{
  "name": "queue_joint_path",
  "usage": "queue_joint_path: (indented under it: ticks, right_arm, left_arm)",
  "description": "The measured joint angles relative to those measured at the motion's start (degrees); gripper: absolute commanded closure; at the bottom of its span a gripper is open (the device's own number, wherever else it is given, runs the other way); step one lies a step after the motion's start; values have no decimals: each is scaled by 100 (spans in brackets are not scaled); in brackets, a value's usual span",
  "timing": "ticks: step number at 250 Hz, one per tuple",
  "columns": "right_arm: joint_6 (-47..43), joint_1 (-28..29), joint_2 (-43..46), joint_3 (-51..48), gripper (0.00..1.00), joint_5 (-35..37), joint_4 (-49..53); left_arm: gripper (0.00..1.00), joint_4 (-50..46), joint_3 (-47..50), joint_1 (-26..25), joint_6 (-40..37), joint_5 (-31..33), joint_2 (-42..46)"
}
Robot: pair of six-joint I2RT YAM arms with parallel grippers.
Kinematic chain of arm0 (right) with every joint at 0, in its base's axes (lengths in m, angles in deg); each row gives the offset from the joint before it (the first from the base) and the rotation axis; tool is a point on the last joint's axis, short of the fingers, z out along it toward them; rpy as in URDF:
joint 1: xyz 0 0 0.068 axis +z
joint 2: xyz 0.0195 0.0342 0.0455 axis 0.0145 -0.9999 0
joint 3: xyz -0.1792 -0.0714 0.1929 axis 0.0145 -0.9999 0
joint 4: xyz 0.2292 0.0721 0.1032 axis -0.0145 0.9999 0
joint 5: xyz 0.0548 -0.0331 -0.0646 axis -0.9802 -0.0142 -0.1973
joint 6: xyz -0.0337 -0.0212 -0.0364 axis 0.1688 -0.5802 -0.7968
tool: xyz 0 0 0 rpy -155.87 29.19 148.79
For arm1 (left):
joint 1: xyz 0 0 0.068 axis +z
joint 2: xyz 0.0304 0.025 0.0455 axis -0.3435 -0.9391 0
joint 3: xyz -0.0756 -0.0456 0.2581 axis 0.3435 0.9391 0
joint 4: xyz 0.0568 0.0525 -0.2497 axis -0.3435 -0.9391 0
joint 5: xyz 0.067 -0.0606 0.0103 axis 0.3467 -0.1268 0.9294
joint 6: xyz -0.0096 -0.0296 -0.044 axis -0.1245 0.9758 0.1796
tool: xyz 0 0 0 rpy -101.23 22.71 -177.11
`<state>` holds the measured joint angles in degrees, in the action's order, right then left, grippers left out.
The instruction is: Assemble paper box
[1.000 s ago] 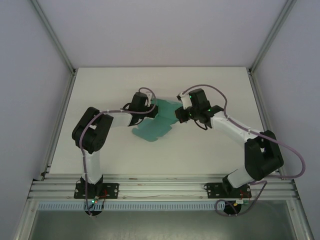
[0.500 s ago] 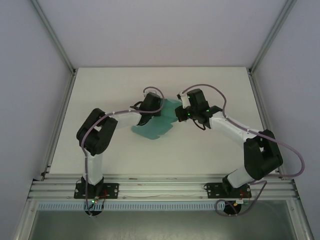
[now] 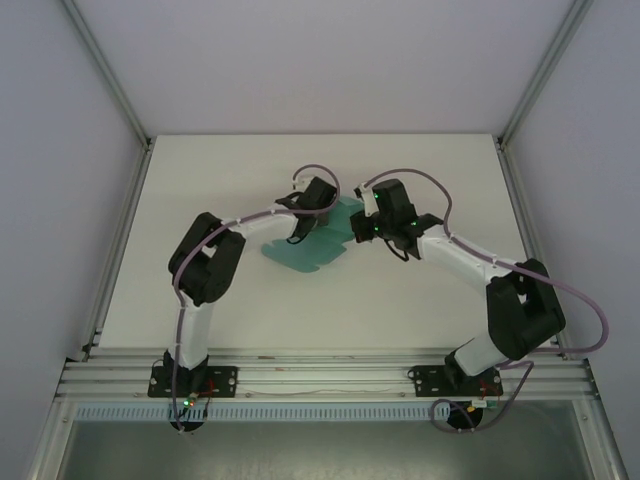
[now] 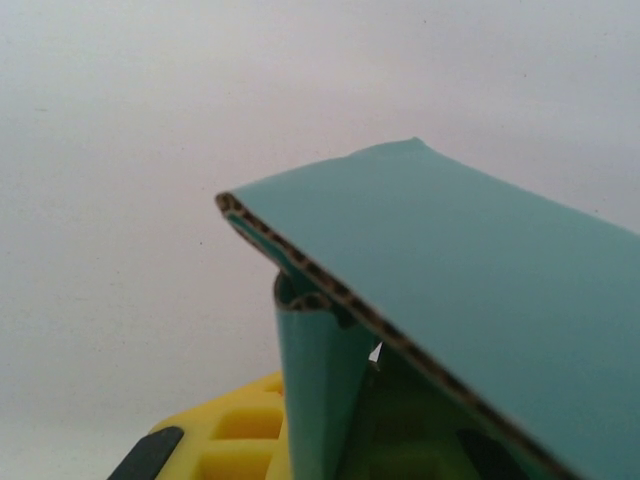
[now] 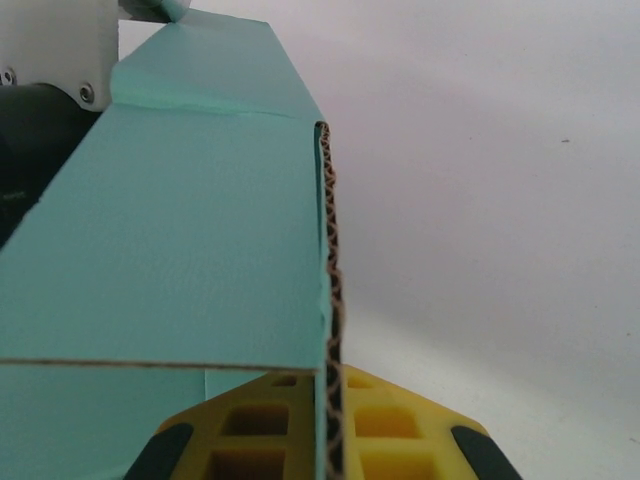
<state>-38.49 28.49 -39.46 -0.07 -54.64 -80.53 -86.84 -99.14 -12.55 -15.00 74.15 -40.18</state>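
The paper box (image 3: 305, 250) is a teal-green creased card sheet, lying partly on the white table (image 3: 200, 180) with its far end lifted between the two arms. My left gripper (image 3: 320, 203) is shut on a folded flap at the sheet's far edge. In the left wrist view the flap (image 4: 320, 380) runs down between the yellow fingers (image 4: 225, 435) under a slanting panel (image 4: 470, 270). My right gripper (image 3: 364, 228) is shut on the sheet's right side. The corrugated card edge (image 5: 333, 330) stands upright between its yellow fingers (image 5: 400, 430).
Metal frame posts (image 3: 110, 85) and side rails (image 3: 120, 240) bound the table. A rail (image 3: 320, 375) carrying both arm bases runs along the near edge. The two wrists sit close together over the table's middle.
My left arm has turned its gripper and raised it a little, and the card's far end has folded in. The right arm has barely moved.
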Motion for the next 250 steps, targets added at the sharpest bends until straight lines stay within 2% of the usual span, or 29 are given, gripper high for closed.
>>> queue_joint_path:
  ticks: [9,32,42,99,158,203,250]
  right_arm:
    - [7,0,0,-26,100,-2,4]
    - [7,7,2,-92,100,-33,2]
    - [2,20,13,-92,100,-55,-2]
    - [-90,87,22,-92,100,-164,-59]
    - [-184,85,24,-94,100,-199,-59]
    - [-273,85,26,-114,100,-227,-59]
    - [-343,85,26,-138,100,-289,-61]
  left_arm:
    - [85,219,190,7,-61,-116,57]
    - [67,881,787,61,-264,-391,286]
    - [62,1141,1010,133,-326,-507,382]
    - [61,1753,1425,356,-828,-1012,535]
    - [52,2096,1768,468,-1178,-1438,664]
    - [51,2214,2024,616,-1233,-1832,787]
    - [47,2765,2540,894,-1290,-2424,1110]
